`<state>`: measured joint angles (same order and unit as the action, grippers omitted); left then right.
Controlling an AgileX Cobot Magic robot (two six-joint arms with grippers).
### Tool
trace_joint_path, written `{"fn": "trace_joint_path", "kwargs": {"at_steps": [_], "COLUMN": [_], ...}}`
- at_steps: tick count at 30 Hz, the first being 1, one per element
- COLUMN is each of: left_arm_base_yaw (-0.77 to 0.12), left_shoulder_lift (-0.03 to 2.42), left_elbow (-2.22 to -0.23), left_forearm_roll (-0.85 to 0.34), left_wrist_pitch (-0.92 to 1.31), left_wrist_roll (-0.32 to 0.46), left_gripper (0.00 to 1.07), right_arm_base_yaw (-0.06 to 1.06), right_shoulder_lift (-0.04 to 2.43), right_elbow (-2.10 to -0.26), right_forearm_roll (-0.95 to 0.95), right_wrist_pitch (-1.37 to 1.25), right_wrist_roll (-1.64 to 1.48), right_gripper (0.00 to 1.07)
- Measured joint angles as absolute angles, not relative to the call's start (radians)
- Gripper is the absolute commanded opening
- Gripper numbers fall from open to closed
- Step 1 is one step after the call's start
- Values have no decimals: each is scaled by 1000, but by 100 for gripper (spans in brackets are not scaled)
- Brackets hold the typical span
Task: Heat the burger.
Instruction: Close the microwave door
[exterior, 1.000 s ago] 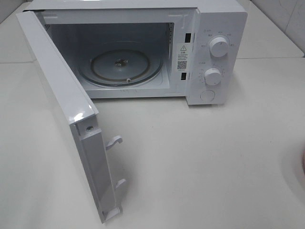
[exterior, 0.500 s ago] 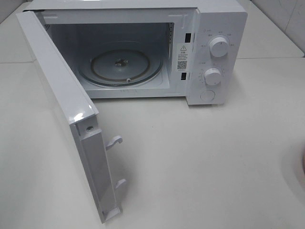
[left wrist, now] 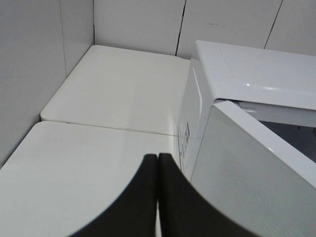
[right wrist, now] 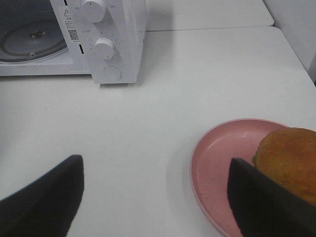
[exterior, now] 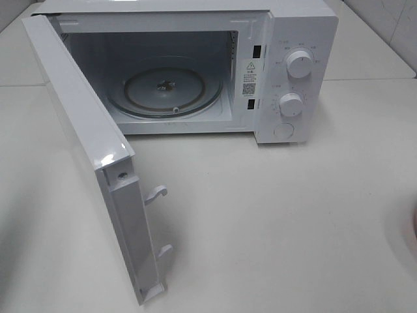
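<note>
I see one burger (right wrist: 289, 160), glossy golden-brown bun, bit of green at edge, sitting on one pink plate (right wrist: 217, 170) on white table (right wrist: 197, 89), well apart from one white microwave (exterior: 287, 39). Microwave door (exterior: 85, 143) wide open, glass turntable (exterior: 163, 88) bare, two knobs. Left gripper (left wrist: 157, 197) clenched, nothing between. Right gripper (right wrist: 155, 197) spread wide, grasping nothing, above table beside plate. White wall panels behind.

Smooth white tabletop (exterior: 273, 215) carries the white boxy microwave (exterior: 296, 39), far beyond the right gripper (right wrist: 155, 195); pink round plate (right wrist: 217, 163) sits just beside it.
</note>
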<state>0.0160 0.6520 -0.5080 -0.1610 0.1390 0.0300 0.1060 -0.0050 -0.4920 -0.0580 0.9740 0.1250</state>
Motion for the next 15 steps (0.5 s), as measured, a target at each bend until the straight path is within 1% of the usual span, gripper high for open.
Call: {"fn": "trace_joint_path", "kwargs": {"at_steps": [1,2,3,5,6,8,9,10,13,14,15], "left_arm_base_yaw": [16,16,16,16,16,16,16,16,16,16,16], "left_shoulder_lift": [703,703,747,771,820,839,880,925,948,990,1038], "left_elbow": [-487,-487,-465,-456,-431,-421,-401,-378,-366,-344,-322], "left_forearm_roll": [-161,-161,-161,-161,-161,-160,-157,-139,-124,-81,-17], "left_wrist_pitch": [46,46,-49,-87,-180,-212,-283,-342,-377,-448,-538], "left_wrist_roll": [30,30,29,29,29,28,22,0,-13,-52,-109], "left_gripper": [0,0,0,0,0,0,0,0,0,0,0], "right_arm_base_yaw": [106,106,106,106,106,106,106,106,106,106,106], "right_shoulder_lift": [-5,-5,-5,-5,-5,-5,-5,-5,-5,-5,-5], "right_elbow": [-492,-492,-492,-492,-492,-492,-492,-492,-492,-492,-492], "right_forearm_roll": [-58,-58,-58,-58,-58,-58,-58,-58,-58,-58,-58], "right_wrist_pitch": [974,974,974,974,974,974,974,974,974,974,974], "right_wrist_roll": [125,125,125,125,125,125,125,125,125,125,125], "right_gripper": [73,73,73,73,73,73,73,73,73,73,73]}}
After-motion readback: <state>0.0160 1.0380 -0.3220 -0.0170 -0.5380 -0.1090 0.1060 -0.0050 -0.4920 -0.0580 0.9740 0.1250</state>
